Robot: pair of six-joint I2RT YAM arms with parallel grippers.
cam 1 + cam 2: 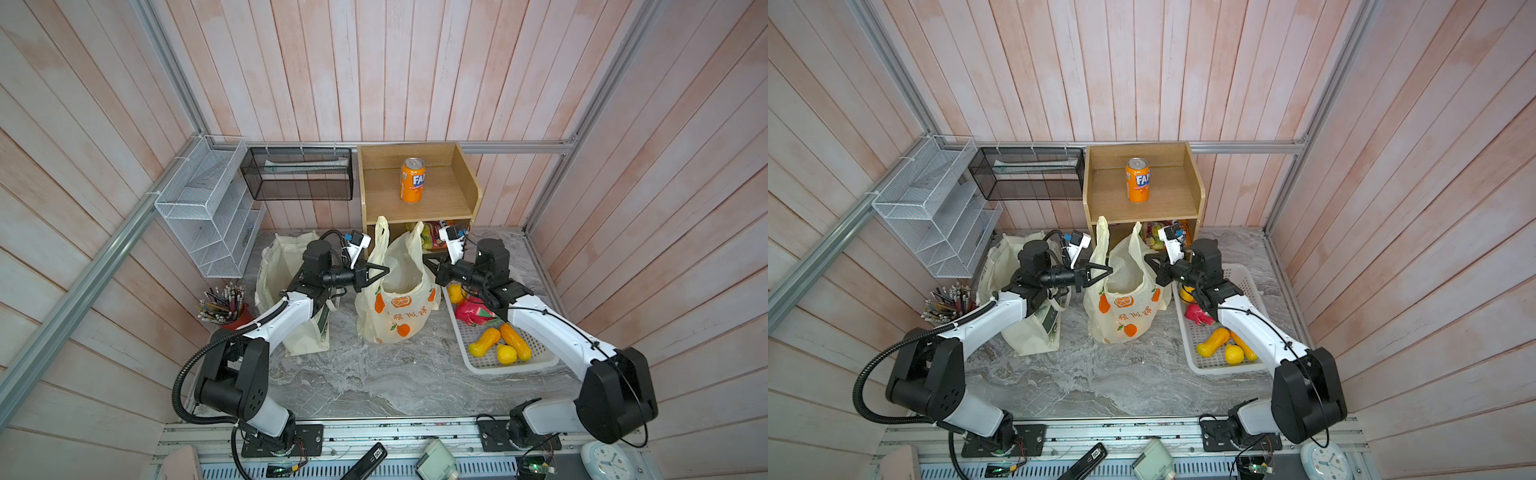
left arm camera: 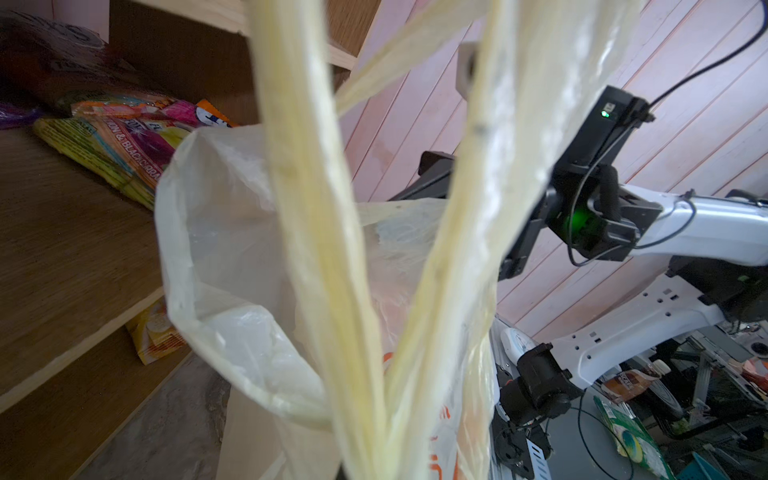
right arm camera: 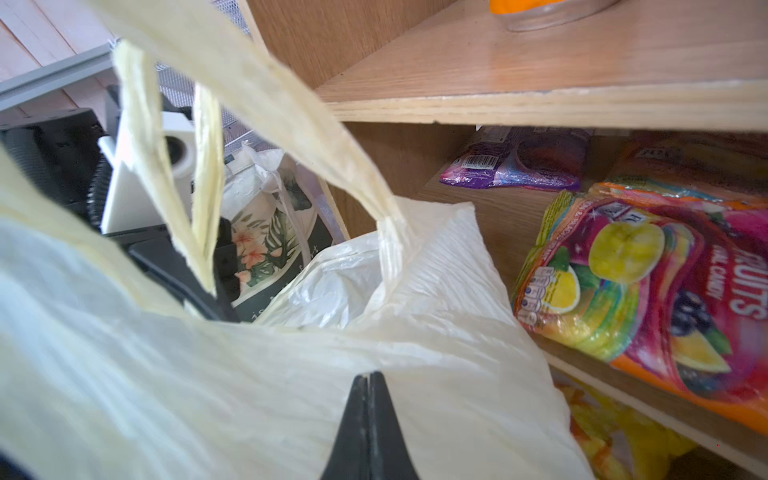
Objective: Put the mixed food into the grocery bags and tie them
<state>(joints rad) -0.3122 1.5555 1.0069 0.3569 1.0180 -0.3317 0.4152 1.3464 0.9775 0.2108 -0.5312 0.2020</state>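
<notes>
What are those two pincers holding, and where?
Left pincer: the plastic bag, low on its handle. Right pincer: shut at the bag's opposite rim; grip unclear.

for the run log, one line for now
left gripper: shut on plastic bag handle | right gripper: shut at bag, grip unclear | toy fruits: in basket

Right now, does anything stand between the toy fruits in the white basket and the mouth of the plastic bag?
Yes. The right claw sits shut at the plastic bag's right edge, and its arm crosses the white basket's far end, above some toy fruits. The mouth itself looks open.
</notes>
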